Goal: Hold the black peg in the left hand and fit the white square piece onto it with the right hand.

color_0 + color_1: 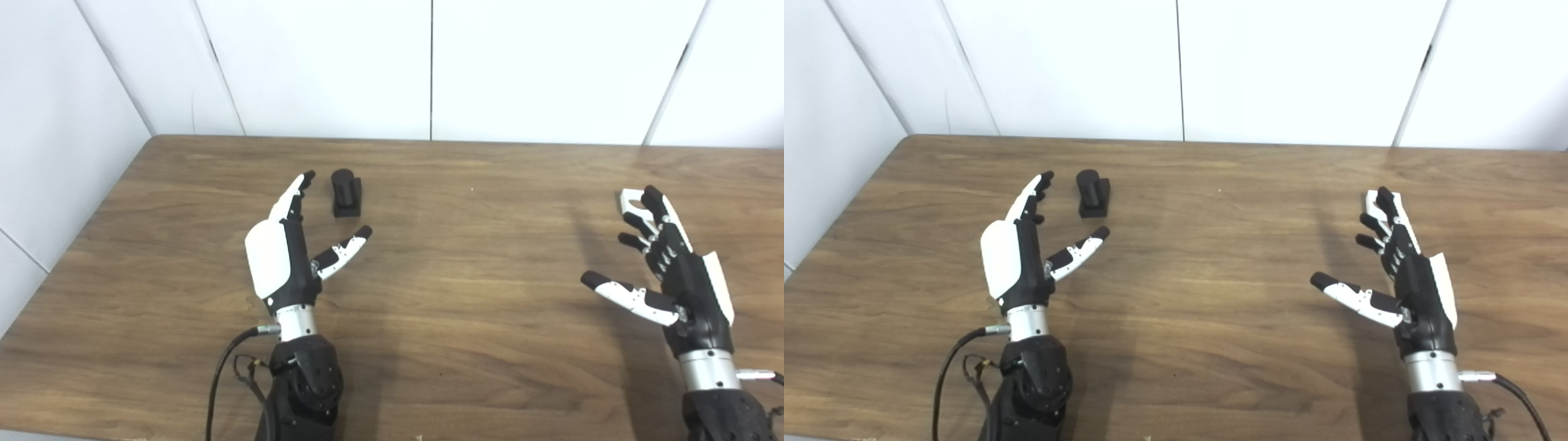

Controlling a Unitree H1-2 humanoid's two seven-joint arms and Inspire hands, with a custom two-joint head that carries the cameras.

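Black peg (346, 193): lies on wooden table (465, 294), just beyond left hand (288, 251), untouched. White square piece (632, 202): on table at right hand's (674, 269) fingertips, partly hidden. Both hands released, fingers spread, holding nothing.

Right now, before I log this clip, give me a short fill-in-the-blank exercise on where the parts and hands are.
1. The black peg stands on the ____, held by neither hand.
2. The hand nearer the peg is the ____ hand.
3. The white square piece lies behind the fingertips of the ____ hand.
4. Both hands have their fingers ____.

Missing words: table; left; right; apart
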